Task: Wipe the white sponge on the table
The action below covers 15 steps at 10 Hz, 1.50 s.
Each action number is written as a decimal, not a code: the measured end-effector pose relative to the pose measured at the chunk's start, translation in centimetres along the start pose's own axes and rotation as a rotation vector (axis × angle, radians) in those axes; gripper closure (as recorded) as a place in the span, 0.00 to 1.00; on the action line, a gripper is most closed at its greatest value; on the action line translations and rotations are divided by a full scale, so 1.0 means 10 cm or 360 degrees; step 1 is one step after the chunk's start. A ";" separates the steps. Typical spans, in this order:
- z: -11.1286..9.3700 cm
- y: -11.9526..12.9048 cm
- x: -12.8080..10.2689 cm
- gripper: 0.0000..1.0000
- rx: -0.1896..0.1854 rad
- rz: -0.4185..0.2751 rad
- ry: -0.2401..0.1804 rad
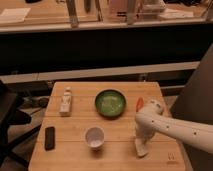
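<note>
The table (75,155) is a light-brown plank top. My white arm reaches in from the right, and my gripper (141,141) points down over the front right part of the table. It is shut on the white sponge (140,149), a small off-white block that sticks out below it, tilted, with its lower end at the tabletop. The gripper's body hides the top of the sponge.
A green bowl (110,102) stands at mid-table, with an orange-red object (139,103) to its right, close to my arm. A white cup (94,137) is front centre, a whitish bottle-shaped object (66,101) at the left, and a black object (49,138) front left.
</note>
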 end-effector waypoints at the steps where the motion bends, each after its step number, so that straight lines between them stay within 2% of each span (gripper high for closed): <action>1: 0.01 -0.01 0.02 1.00 -0.0002 -0.0001 0.0001; 4: 0.02 0.01 0.10 1.00 0.0000 0.0005 0.0009; 15: 0.06 -0.01 0.11 1.00 -0.0013 -0.0023 0.0020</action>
